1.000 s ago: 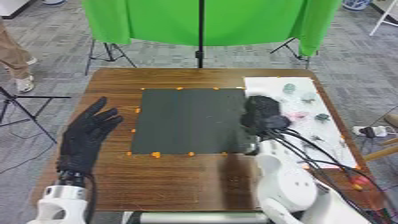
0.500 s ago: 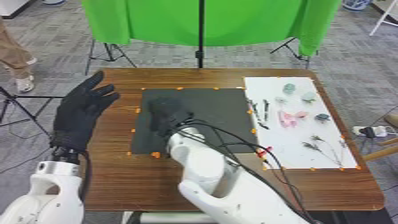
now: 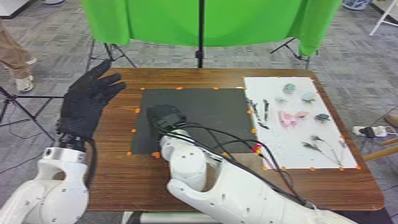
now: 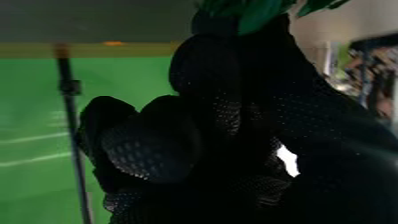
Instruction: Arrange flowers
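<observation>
Over the left part of the dark mat point(image 3: 200, 137) is my right hand point(image 3: 166, 115), seen from behind. In the right wrist view, that hand point(image 4: 222, 100) has its fingers and thumb closed on a piece of green foliage point(image 4: 259, 15); how far its stem reaches is hidden by the glove. My left hand point(image 3: 87, 102) stands left of the mat, fingers straight and holding nothing. On the white sheet point(image 3: 280, 152) lie pink flowers point(image 3: 287, 119), pale green pieces point(image 3: 289, 88), a dark green piece point(image 3: 322, 117), dark thin stems point(image 3: 265, 110) and a branched sprig point(image 3: 324, 145).
Orange tape marks edge the mat and the sheet on the brown wooden table point(image 3: 124, 185). Black cables point(image 3: 244, 162) run along my right arm across the mat's lower right part. A green cloth point(image 3: 164, 25) and a stand are beyond the table's far edge.
My right hand has swung left from the white sheet to the dark mat, uncovering the dark stems, and then shifted slightly nearer. My left hand has moved a little away from me.
</observation>
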Action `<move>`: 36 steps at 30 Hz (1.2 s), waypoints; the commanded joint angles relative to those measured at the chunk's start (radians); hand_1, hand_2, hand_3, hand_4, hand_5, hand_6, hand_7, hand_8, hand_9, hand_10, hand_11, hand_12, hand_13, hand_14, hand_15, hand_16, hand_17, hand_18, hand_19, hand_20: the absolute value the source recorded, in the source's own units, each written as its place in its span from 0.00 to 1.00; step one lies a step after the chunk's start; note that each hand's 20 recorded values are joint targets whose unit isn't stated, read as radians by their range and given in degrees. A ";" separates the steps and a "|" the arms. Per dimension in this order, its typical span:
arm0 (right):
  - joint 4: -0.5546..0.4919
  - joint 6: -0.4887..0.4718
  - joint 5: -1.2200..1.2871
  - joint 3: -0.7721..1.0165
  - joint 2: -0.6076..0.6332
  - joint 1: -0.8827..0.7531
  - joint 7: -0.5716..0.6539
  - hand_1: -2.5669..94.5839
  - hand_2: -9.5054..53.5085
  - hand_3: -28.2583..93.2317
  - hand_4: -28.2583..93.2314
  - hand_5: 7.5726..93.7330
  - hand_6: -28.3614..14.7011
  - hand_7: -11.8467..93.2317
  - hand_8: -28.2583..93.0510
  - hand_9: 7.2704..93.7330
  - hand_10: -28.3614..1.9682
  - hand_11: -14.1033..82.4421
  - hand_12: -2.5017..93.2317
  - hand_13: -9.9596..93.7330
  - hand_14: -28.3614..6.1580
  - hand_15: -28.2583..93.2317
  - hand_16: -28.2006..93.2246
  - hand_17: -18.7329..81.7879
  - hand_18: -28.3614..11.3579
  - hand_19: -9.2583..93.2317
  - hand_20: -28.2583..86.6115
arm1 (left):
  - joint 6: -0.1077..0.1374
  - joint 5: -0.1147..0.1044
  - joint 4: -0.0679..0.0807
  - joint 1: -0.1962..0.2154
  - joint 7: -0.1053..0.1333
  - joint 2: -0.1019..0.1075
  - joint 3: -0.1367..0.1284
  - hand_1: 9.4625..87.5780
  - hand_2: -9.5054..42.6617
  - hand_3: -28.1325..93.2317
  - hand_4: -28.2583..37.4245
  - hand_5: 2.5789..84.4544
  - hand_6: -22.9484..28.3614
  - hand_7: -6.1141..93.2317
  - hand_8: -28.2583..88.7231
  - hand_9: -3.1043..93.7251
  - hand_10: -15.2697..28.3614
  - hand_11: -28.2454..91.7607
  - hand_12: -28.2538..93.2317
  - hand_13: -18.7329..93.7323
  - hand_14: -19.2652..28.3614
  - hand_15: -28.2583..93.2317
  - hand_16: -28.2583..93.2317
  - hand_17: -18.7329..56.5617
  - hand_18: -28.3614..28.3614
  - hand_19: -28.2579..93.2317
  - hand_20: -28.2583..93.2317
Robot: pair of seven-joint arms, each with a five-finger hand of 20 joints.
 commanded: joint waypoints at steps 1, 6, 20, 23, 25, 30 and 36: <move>0.064 0.022 -0.016 -0.032 -0.011 0.044 0.086 0.57 0.00 0.80 0.00 0.96 0.57 0.35 0.32 0.95 0.55 0.74 0.28 0.97 0.61 0.83 0.38 0.75 0.13 1.00 0.76 | -0.022 0.006 0.027 -0.037 0.004 -0.015 0.036 0.22 0.36 0.84 0.13 0.40 0.61 0.18 0.16 0.38 0.80 0.45 0.33 0.37 0.92 0.62 0.18 0.10 0.85 0.58 0.38; 0.049 0.061 0.038 -0.054 -0.001 0.055 0.081 0.53 0.03 0.81 0.00 0.97 0.60 0.32 0.29 0.96 0.55 0.74 0.27 0.98 0.62 0.83 0.38 0.76 0.13 1.00 0.77 | -0.017 0.001 0.022 -0.020 0.017 -0.005 0.035 0.22 0.36 0.84 0.13 0.40 0.61 0.18 0.16 0.38 0.80 0.45 0.33 0.37 0.92 0.62 0.18 0.10 0.85 0.58 0.38; -0.013 0.019 0.056 -0.011 -0.007 0.016 0.037 0.46 0.09 0.80 0.00 0.97 0.65 0.25 0.15 0.97 0.57 0.70 0.27 0.95 0.58 0.83 0.39 0.73 0.11 1.00 0.77 | 0.002 -0.002 0.002 0.037 0.020 0.000 0.010 0.22 0.36 0.84 0.13 0.40 0.61 0.18 0.16 0.38 0.80 0.45 0.33 0.37 0.92 0.62 0.18 0.10 0.85 0.58 0.38; -0.018 0.038 -0.033 0.004 0.005 -0.002 0.008 0.43 0.08 0.80 0.00 0.97 0.64 0.25 0.13 0.98 0.56 0.69 0.27 0.95 0.57 0.84 0.39 0.73 0.10 1.00 0.77 | 0.014 -0.002 -0.006 0.060 0.024 -0.015 0.004 0.22 0.36 0.84 0.13 0.40 0.61 0.18 0.16 0.38 0.80 0.45 0.33 0.37 0.92 0.62 0.18 0.10 0.85 0.58 0.38; -0.037 0.044 -0.040 0.026 0.010 -0.013 0.001 0.39 0.07 0.80 0.00 0.97 0.62 0.26 0.13 0.97 0.55 0.69 0.27 0.95 0.56 0.84 0.39 0.73 0.09 1.00 0.77 | 0.019 -0.004 -0.016 0.090 0.033 -0.020 -0.016 0.22 0.36 0.84 0.13 0.40 0.61 0.18 0.16 0.38 0.80 0.45 0.33 0.37 0.92 0.62 0.18 0.10 0.85 0.58 0.38; -0.131 0.068 -0.063 0.087 0.079 -0.054 -0.038 0.34 0.10 0.79 0.01 0.97 0.60 0.26 0.13 0.97 0.53 0.69 0.28 0.94 0.55 0.84 0.39 0.73 0.07 1.00 0.78 | 0.049 -0.021 -0.044 0.189 0.077 -0.029 -0.052 0.22 0.36 0.84 0.13 0.40 0.61 0.18 0.16 0.38 0.80 0.45 0.33 0.37 0.92 0.62 0.18 0.10 0.85 0.58 0.38; -0.329 0.078 0.078 0.251 0.285 -0.124 0.030 0.32 0.13 0.79 0.03 0.86 0.55 0.25 0.14 0.88 0.41 0.63 0.24 0.87 0.46 0.81 0.37 0.64 0.03 1.00 0.67 | 0.059 -0.027 -0.058 0.226 0.103 -0.032 -0.073 0.22 0.36 0.84 0.13 0.40 0.61 0.18 0.16 0.38 0.80 0.45 0.33 0.37 0.92 0.62 0.18 0.10 0.85 0.58 0.38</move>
